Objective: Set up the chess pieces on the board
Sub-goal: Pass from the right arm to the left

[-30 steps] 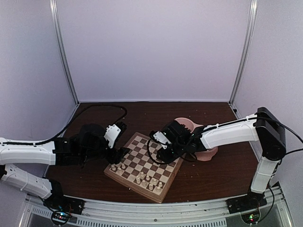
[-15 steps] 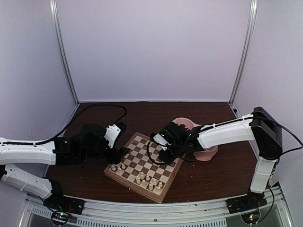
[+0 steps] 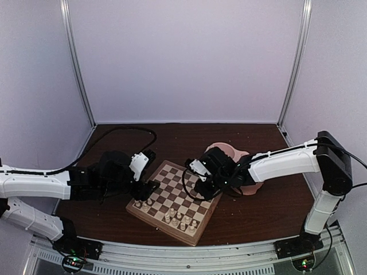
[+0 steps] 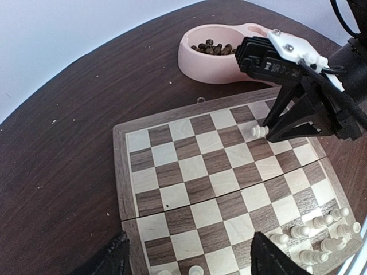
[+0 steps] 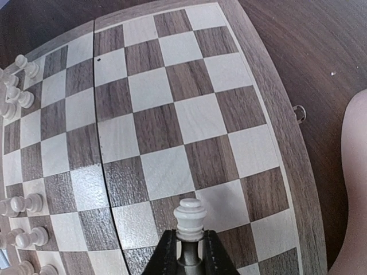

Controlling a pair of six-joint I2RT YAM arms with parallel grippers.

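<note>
The board (image 3: 175,182) lies in the middle of the table. Cream chess pieces (image 3: 179,218) stand in rows along its near edge, a few more (image 3: 143,202) at its left corner. My right gripper (image 3: 199,186) is over the board's right side, shut on one cream chess piece (image 5: 190,217) above the squares near the right rim. The left wrist view shows this piece (image 4: 257,131) too. My left gripper (image 4: 192,255) is open and empty over the board's left corner (image 4: 123,172).
A pink double bowl (image 3: 228,150) stands just behind and right of the board, partly hidden by my right arm; it holds dark brown pieces (image 4: 211,47). Its rim shows at the right wrist view's edge (image 5: 352,189). A black cable (image 3: 123,129) loops at the back left.
My right gripper has closed on the cream piece, hardly moving from its place. My left arm has barely moved.
</note>
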